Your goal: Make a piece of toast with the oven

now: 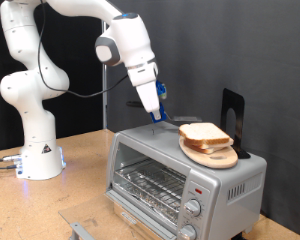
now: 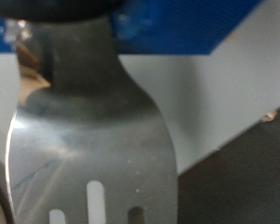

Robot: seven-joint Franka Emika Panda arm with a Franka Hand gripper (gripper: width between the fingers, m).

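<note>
Silver oven (image 1: 180, 175), pale toast (image 1: 204, 134)

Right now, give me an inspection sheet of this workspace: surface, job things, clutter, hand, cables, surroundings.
Surface: light wooden table; the oven stands on it.
Job's things: silver oven, glass door open, wire rack inside bare, knobs at the exterior view's right. Two pieces of toast lie on a round wooden board on the oven's top.
Clutter: none seen on the table.
Hand: hand above the oven's top, beside the bread; the wrist view shows a slotted metal spatula close up.
Cables: cables at the arm's base.
Surroundings: black curtain behind.
</note>
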